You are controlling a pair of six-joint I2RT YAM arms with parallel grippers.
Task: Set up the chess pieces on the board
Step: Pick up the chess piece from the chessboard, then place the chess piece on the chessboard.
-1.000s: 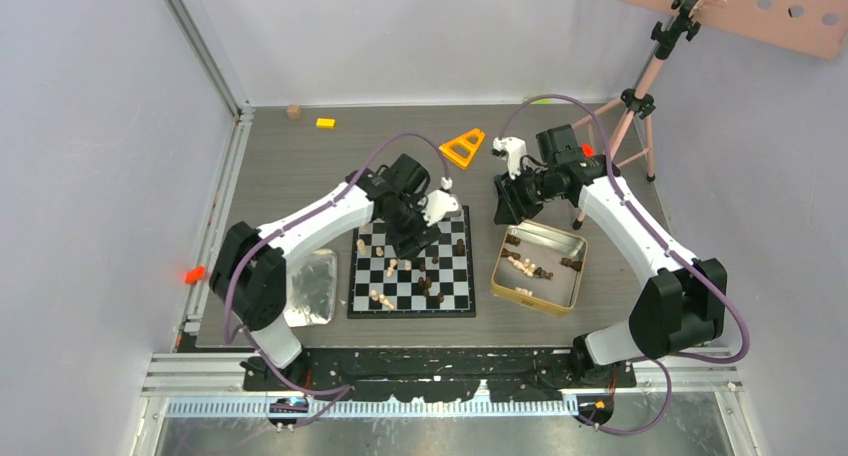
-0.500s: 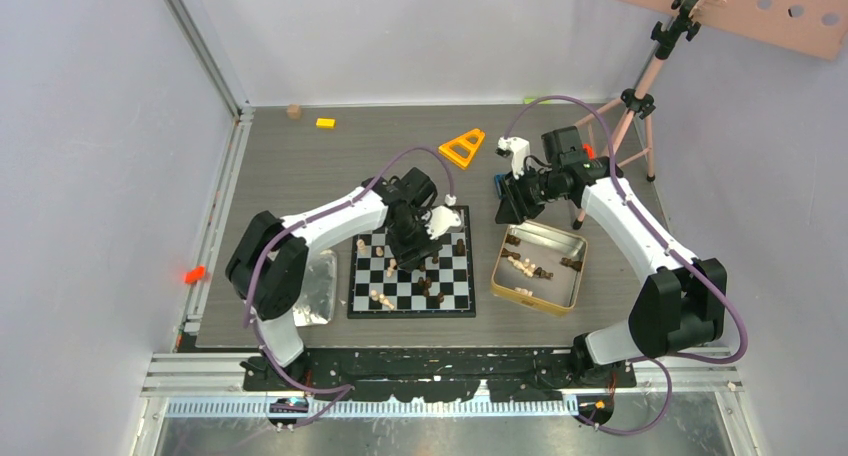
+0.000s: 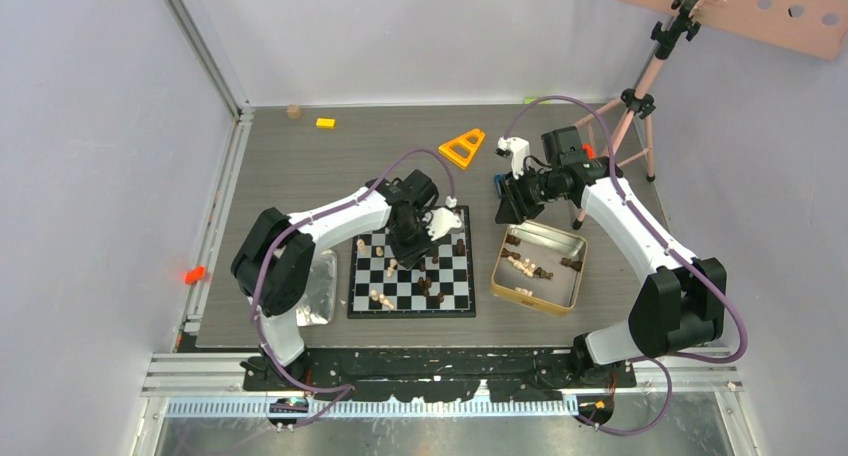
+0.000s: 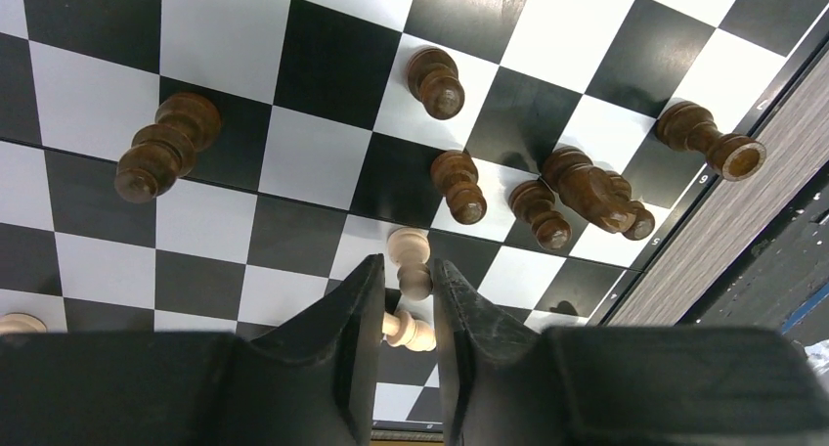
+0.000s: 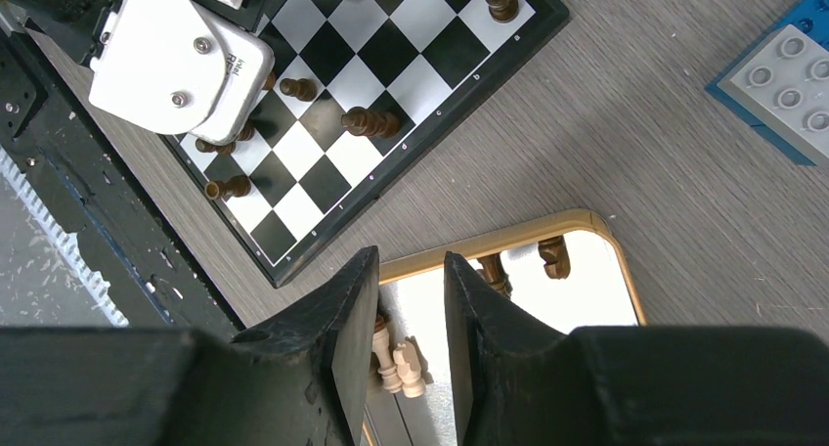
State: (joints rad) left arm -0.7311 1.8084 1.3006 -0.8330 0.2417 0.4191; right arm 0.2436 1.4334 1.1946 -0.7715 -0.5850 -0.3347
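The top camera looks steeply down from above the near edge over the whole table. Wrist cameras face downward, the left closest; all three share the board.

We see a gray wooden table. On it lie the board, a gold tin, a shiny tray, an orange triangle and a yellow block.

Narrowly parted jaws flank a tan piece on the board.
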